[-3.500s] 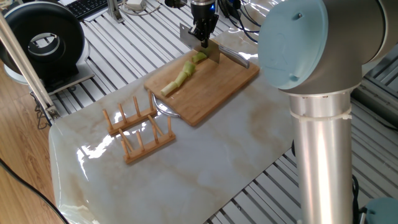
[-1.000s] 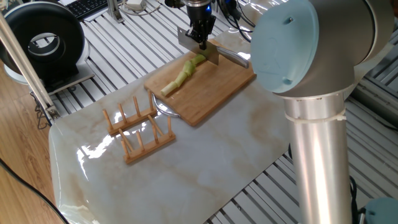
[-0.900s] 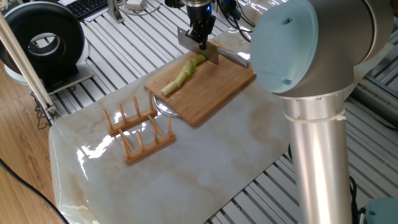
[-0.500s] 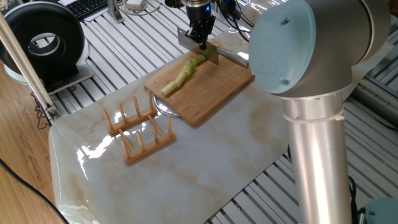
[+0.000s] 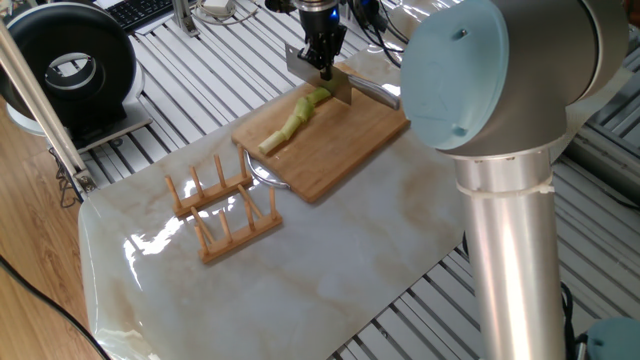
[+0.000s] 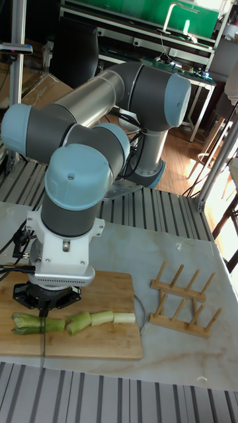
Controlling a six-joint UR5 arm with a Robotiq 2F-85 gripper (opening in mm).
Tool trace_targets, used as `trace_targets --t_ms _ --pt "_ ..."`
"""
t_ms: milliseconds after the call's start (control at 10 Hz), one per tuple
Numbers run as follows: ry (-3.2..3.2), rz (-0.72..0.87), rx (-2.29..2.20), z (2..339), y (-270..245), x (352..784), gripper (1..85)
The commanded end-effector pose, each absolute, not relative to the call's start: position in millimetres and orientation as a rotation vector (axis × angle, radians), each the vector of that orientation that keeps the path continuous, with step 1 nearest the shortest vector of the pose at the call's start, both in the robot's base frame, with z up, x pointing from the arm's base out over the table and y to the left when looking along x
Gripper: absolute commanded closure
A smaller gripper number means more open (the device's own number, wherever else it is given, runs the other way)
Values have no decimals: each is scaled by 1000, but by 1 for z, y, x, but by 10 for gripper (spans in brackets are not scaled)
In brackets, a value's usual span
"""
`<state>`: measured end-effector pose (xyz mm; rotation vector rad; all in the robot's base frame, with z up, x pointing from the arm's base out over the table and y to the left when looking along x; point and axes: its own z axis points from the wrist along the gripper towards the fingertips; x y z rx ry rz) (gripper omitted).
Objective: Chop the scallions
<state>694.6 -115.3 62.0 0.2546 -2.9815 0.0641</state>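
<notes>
The scallions [image 5: 290, 122] lie slantwise on a wooden cutting board [image 5: 345, 145], whitish end toward the near left, green end at the far right. In the tall fixed view the scallions [image 6: 79, 322] show as short segments lying end to end. My gripper [image 5: 322, 68] points straight down over the green end, shut on the top of a silver knife blade [image 5: 340, 88]. The blade stands upright across the stalk. Seen edge-on, the knife [image 6: 43, 328] is down in the stalk beside the leafy green end [image 6: 26, 322], under the gripper [image 6: 43, 309].
A wooden peg rack [image 5: 222, 210] stands on the marble slab [image 5: 330, 260] near the board's left corner. A metal ring [image 5: 262, 176] pokes out from under the board. A black fan [image 5: 70, 65] sits at far left. My arm's big elbow [image 5: 500, 90] hangs over the right side.
Since 3.5 s ago the gripper, the knife and the elbow have shifted slightly left. Over the last second almost nothing moves; the scallions stay put.
</notes>
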Motion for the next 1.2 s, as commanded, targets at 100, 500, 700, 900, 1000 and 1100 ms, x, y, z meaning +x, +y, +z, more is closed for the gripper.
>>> trace_targets --t_ms 100,500,700,900,1000,1100 --pt "-3067 -11 227 54 -109 711 843" --pt "-3074 -58 226 61 -104 711 843" --pt "-3083 -62 236 58 -106 712 843" --pt "-3079 -58 260 47 -116 709 843" --pt "-3059 -30 267 47 -120 705 843" --pt "-3028 -12 258 54 -118 700 843"
